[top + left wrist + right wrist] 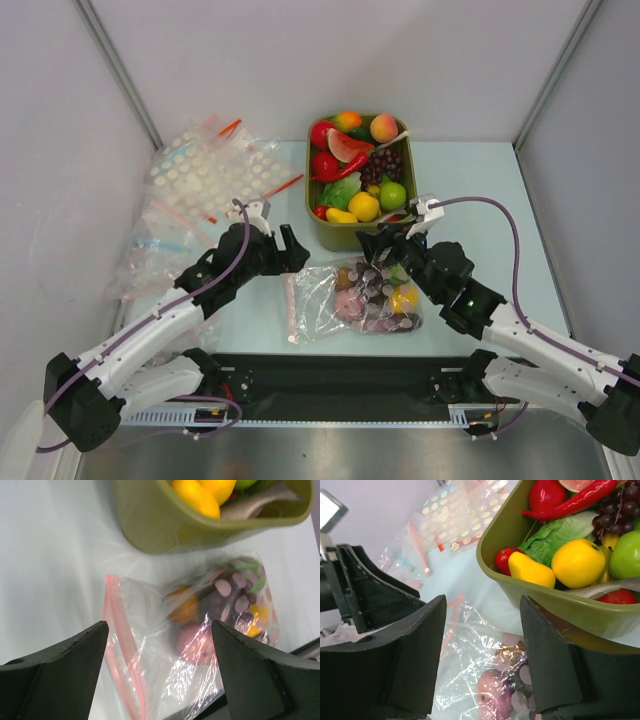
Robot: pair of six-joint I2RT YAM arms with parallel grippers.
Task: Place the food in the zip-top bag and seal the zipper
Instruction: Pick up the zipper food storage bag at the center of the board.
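The zip-top bag [325, 300] lies on the surface just before the olive-green tub [345, 238]. It holds food [352, 303], and its zipper [291, 310], off the tub's left corner, looks unsealed. The left hand [297, 252] and right hand [378, 250] hover open and empty by the tub's front wall, likely poised for sealing.

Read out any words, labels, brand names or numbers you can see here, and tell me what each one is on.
None: no readable word, number or logo shows in any view.
The white marks on the dotted bags are plain dots, not letters.
The olive-green tub and the zip-top bag show no print.
The right arm shows only a small green light, no lettering.
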